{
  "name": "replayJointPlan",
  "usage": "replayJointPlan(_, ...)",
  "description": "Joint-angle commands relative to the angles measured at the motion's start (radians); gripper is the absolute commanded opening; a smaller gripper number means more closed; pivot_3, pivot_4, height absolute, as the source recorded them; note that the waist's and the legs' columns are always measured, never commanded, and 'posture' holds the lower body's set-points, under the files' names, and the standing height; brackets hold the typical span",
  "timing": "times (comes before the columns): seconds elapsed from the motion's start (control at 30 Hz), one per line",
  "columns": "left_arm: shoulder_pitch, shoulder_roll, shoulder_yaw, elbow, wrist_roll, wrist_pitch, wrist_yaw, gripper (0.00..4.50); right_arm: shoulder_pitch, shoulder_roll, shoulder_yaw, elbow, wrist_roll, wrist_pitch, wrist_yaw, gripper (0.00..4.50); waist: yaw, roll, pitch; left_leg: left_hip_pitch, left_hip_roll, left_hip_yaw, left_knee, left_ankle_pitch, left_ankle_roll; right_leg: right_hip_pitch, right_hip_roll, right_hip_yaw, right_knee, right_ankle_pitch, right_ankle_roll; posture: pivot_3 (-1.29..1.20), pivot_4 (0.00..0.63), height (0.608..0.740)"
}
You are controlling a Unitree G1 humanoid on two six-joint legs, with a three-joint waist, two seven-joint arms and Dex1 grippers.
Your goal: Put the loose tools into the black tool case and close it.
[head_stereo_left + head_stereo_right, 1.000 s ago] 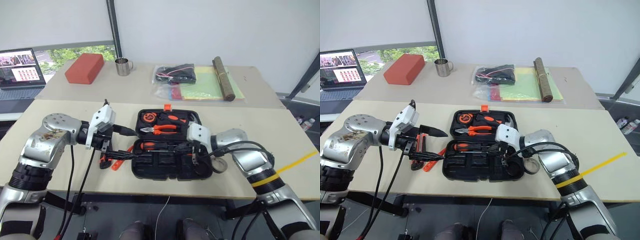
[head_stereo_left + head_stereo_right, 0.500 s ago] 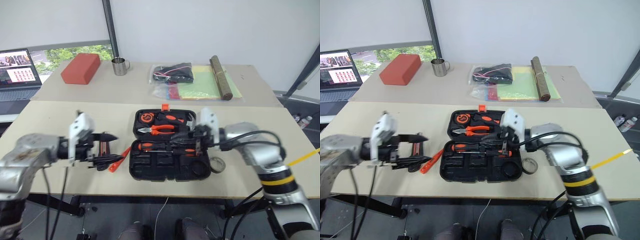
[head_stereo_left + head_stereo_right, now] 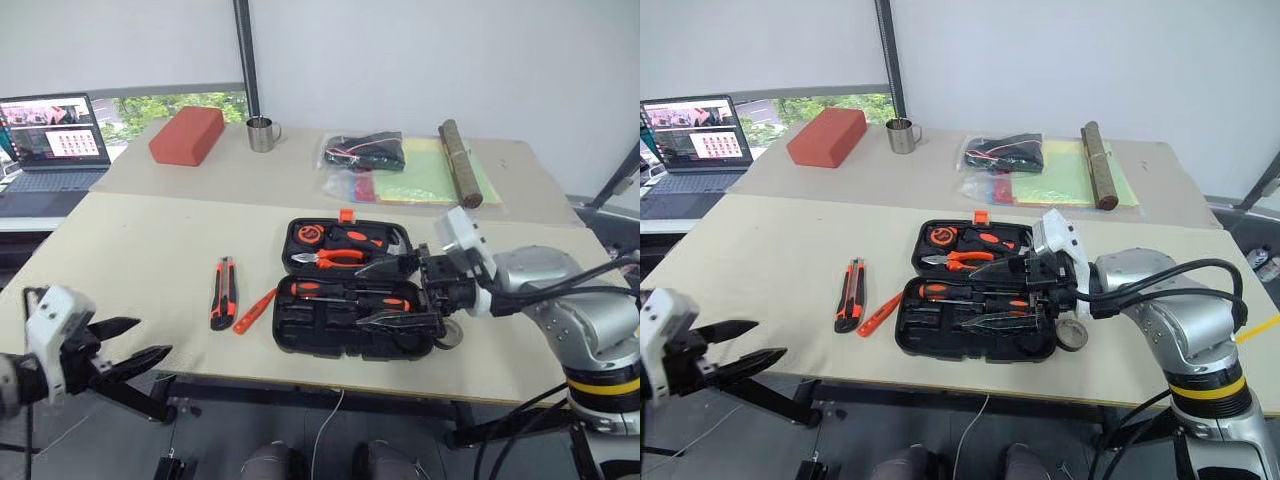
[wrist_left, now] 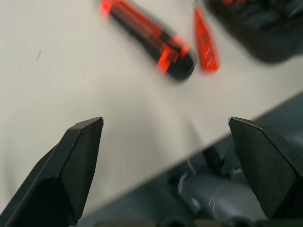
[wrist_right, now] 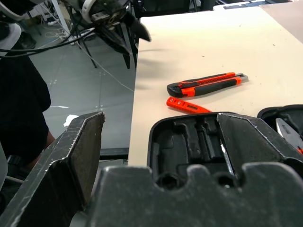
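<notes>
The black tool case (image 3: pixel 330 335) lies open at the table's front middle. Two orange-and-black screwdrivers (image 3: pixel 345 290) rest in its near half. My right gripper (image 3: pixel 388 293) hovers over the case's right side, open and empty, pointing left. The grey tape roll (image 3: pixel 1073 336) sits on the table just right of the case, partly behind that gripper. Left of the case lie the utility knife (image 3: pixel 220 293) and the slim orange tester pen (image 3: pixel 255 310). My left gripper (image 3: pixel 150 337) hangs open and empty past the table's front left edge, well apart from the knife (image 4: pixel 151 35).
Orange pliers (image 3: pixel 335 258) and a tape measure (image 3: pixel 306 234) sit in the case's far half. On the back table are a red block (image 3: pixel 187 135), a metal cup (image 3: pixel 262 133), a bagged black bundle (image 3: pixel 368 152) and a brown roll (image 3: pixel 460 163); a laptop stands left of it, off the table.
My right gripper opened and lifted back from the case, leaving a screwdriver in it. My left arm drew away leftwards, off the table's front edge. The camera shifted too.
</notes>
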State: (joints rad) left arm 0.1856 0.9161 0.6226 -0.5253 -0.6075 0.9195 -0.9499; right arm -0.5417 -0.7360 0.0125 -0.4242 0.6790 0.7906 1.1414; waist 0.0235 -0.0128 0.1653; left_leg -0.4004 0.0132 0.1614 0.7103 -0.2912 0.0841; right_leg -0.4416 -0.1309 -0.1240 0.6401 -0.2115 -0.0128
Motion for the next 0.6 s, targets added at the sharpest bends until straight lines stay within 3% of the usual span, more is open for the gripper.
replayJointPlan(0.03, -0.170, 0.050, -0.178, -0.034, -0.024, 0.138, 0.117, 4.50, 0.014, -0.009, -0.030, -0.051, -0.007, -0.030, -0.053, 4.49, -0.003, 0.000, 0.000, -0.001, 0.000, 0.001, 0.000, 0.000, 0.000, 0.001, 0.001, 0.001, 0.001, 0.000, 0.000, 0.00, 0.150, 0.736)
replayJointPlan(0.23, -0.518, 0.004, -0.504, 0.092, 0.039, 0.297, 0.276, 4.50, 0.064, -0.012, -0.056, -0.116, 0.020, -0.014, -0.120, 4.49, -0.015, 0.000, 0.000, 0.000, 0.001, 0.004, -0.001, 0.002, -0.001, 0.001, 0.013, -0.001, 0.003, 0.000, 0.000, 0.00, 0.150, 0.736)
replayJointPlan(0.47, -0.694, -0.070, -0.763, 0.245, 0.129, 0.248, 0.264, 4.50, 0.106, -0.019, -0.083, -0.165, 0.040, -0.002, -0.195, 4.49, -0.020, -0.001, 0.000, 0.000, 0.001, 0.006, -0.001, 0.003, 0.002, 0.001, 0.017, 0.001, 0.001, -0.001, 0.001, 0.00, 0.150, 0.736)
replayJointPlan(0.57, -0.722, -0.062, -0.869, 0.279, 0.193, 0.251, 0.276, 3.79, 0.119, -0.024, -0.100, -0.178, 0.051, 0.005, -0.221, 4.50, -0.018, -0.001, 0.000, 0.000, 0.001, 0.006, -0.001, 0.003, 0.001, 0.001, 0.016, 0.001, 0.001, -0.001, 0.001, 0.00, 0.150, 0.736)
replayJointPlan(0.6, -0.724, -0.061, -0.887, 0.288, 0.208, 0.250, 0.277, 3.28, 0.124, -0.027, -0.107, -0.183, 0.056, 0.007, -0.229, 4.50, -0.018, -0.001, 0.000, 0.001, 0.001, 0.006, -0.001, 0.003, 0.001, 0.001, 0.016, 0.002, 0.001, -0.001, 0.001, 0.00, 0.150, 0.736)
